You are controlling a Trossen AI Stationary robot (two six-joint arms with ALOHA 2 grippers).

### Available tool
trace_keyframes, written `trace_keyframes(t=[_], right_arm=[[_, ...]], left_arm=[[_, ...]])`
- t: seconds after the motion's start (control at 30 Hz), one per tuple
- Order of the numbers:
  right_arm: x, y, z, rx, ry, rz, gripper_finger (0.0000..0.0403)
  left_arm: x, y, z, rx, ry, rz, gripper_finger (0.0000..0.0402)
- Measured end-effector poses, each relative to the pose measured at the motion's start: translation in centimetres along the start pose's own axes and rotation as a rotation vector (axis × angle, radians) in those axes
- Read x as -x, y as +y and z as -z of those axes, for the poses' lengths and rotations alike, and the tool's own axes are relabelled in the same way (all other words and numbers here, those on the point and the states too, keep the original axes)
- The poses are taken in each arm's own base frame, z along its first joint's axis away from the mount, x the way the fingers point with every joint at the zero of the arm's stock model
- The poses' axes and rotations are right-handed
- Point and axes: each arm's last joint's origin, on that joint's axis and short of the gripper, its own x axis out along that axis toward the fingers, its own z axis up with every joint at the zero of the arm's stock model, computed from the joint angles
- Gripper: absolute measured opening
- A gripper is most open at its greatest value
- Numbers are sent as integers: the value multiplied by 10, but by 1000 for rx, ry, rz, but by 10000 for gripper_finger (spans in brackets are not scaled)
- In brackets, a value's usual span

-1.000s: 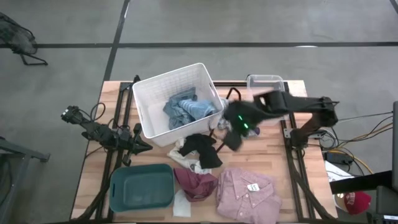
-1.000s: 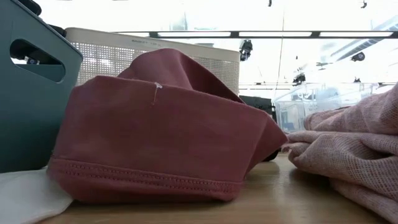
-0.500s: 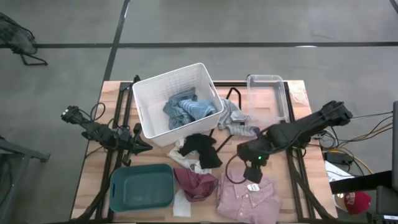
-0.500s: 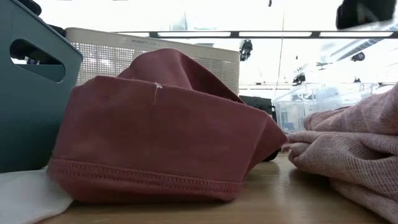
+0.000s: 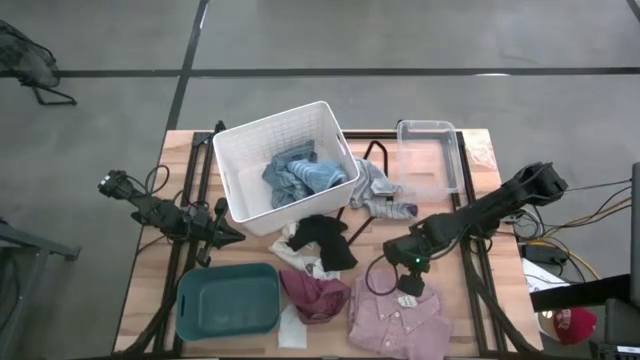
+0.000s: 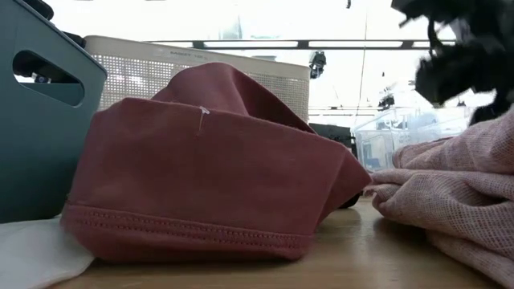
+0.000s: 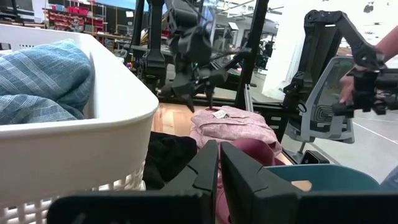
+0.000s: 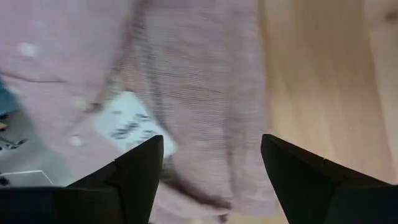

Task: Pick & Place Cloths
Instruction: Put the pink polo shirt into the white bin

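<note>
Pink checked shirt (image 5: 395, 315) lies at the surface's near right corner beneath the right gripper (image 5: 408, 282), fingers spread wide and empty; blue-grey shirt (image 5: 300, 172) already sits in the white bin (image 5: 240, 140), maroon piece (image 5: 312, 293) and black piece (image 5: 325, 237) remain out, left gripper (image 5: 222, 232) closed.

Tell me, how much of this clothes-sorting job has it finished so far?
Only a little looks done: one blue-grey shirt lies in the white basket. Right now the right gripper hangs open just above the pink checked shirt, not gripping it yet. The maroon piece, black piece and a grey piece lie loose on the table. The left gripper waits, shut.
</note>
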Motion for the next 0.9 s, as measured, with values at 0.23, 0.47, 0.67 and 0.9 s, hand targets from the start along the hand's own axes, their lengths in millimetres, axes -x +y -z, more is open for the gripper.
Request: trace_keyframes(t=[0.23, 0.47, 0.67, 0.9], right_arm=[[-13, -12, 0, 8, -22, -20, 278], [-27, -27, 2, -23, -44, -44, 284], [-33, -29, 0, 6, -98, -108, 286], [-43, -43, 4, -17, -128, -109, 249]], left_arm=[[0, 0, 0, 0, 0, 0, 23], [0, 0, 0, 0, 0, 0, 23], [0, 0, 0, 0, 0, 0, 23], [0, 0, 0, 0, 0, 0, 23]])
